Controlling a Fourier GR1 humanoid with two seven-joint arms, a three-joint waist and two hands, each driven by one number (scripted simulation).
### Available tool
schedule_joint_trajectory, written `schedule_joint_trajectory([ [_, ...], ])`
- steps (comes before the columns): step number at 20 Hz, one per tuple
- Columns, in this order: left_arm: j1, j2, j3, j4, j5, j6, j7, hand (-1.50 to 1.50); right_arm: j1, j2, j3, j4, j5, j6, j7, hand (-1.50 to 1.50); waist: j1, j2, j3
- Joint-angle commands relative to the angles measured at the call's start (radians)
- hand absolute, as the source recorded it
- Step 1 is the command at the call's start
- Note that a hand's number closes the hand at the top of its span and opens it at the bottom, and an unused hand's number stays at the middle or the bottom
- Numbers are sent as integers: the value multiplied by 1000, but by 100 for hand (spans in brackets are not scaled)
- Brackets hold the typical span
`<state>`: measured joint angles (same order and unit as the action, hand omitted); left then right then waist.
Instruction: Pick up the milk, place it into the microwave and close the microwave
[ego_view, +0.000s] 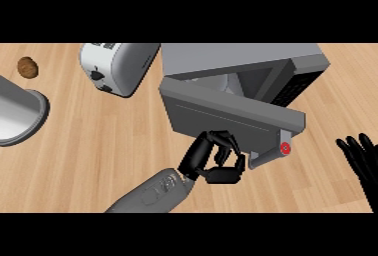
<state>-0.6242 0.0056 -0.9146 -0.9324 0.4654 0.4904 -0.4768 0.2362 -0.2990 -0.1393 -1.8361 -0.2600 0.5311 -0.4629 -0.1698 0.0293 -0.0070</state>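
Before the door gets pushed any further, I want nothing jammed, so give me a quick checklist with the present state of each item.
1. Left hand at the microwave door: ok, its curled fingers lie against the door's outer face.
2. Door position: not ok, only partly closed, with a gap to the microwave.
3. Milk inside: cannot tell, the door hides the cavity.
4. Right hand out of the way: ok, resting open at the view's right edge.
5. Toaster outside the door's swing: ok, it stands left of the microwave.
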Motion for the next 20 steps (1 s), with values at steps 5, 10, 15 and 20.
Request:
schedule_joint_trajectory([
  [5,-82,-6,48,14,160,185,-40,150,-39,-78,-47,-40,-42,29,46,-150,-42,10,0],
  [10,-177,-6,63,57,229,233,-11,-150,-80,-86,-53,-60,-73,22,71,-150,-78,22,1],
  [15,-220,-6,77,110,285,278,27,-150,-191,-213,-197,-128,68,-57,54,150,-97,19,-2],
  [20,-235,-6,112,67,361,328,-13,-150,-233,-249,-217,-113,111,-76,57,150,-93,34,0],
])
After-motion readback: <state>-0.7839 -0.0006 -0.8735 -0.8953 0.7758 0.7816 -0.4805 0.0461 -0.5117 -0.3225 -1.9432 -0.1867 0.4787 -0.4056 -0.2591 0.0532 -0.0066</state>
